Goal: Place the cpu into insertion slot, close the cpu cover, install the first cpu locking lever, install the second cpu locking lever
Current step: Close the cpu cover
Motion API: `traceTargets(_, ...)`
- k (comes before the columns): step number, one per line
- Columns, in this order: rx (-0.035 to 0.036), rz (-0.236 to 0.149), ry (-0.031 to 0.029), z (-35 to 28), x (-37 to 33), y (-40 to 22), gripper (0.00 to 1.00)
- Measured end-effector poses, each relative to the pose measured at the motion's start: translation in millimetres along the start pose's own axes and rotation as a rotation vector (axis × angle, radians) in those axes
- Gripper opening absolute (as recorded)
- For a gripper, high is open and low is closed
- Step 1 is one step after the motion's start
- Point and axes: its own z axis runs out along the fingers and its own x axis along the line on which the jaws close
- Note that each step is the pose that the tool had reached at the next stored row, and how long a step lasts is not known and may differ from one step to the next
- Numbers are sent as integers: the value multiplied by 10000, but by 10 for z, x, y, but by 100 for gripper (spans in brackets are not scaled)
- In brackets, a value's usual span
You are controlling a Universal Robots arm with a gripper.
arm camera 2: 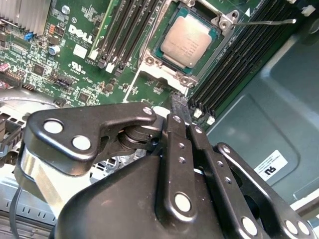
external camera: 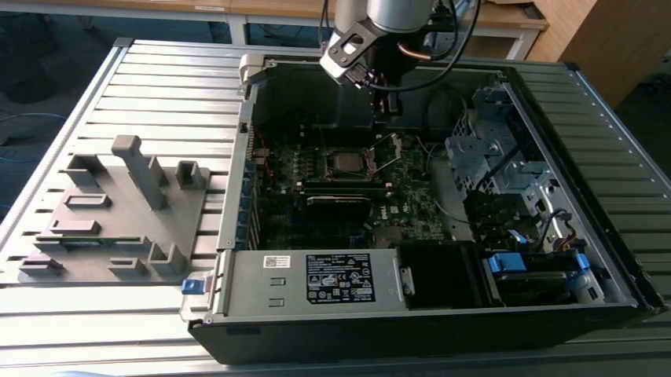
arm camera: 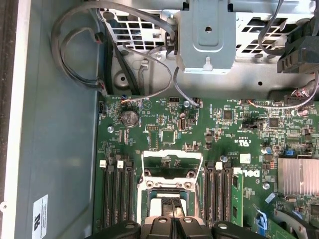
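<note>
Over the motherboard (arm camera 2: 75, 64), just short of the socket, the hand (arm camera 2: 178, 105) hangs with its fingers drawn together and nothing between them. The cpu (arm camera 2: 187, 40) already lies flat in the insertion slot (arm camera 2: 185, 78). The cpu cover (arm camera: 172, 155) stands open off its hinge, and a thin locking lever (arm camera 2: 261, 22) juts free to one side.

The risks, as I judge them:
- A push on the cover away from its middle could skew it or scrape the chip.
- A descent too near the long black memory slots (arm camera 2: 124, 35) could snag the narrow fingertips.
- The springy lever could slip off the hand and whip back.

The hand's own linkage covers the socket's near edge in the first wrist view. Whether the chip sits fully down at that edge is unclear. Which thin wire is the second lever I cannot tell.
</note>
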Motion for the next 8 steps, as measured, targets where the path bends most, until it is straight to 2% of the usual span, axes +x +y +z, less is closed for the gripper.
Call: traceTargets(8, 0, 0, 1, 2, -1, 51, 11)
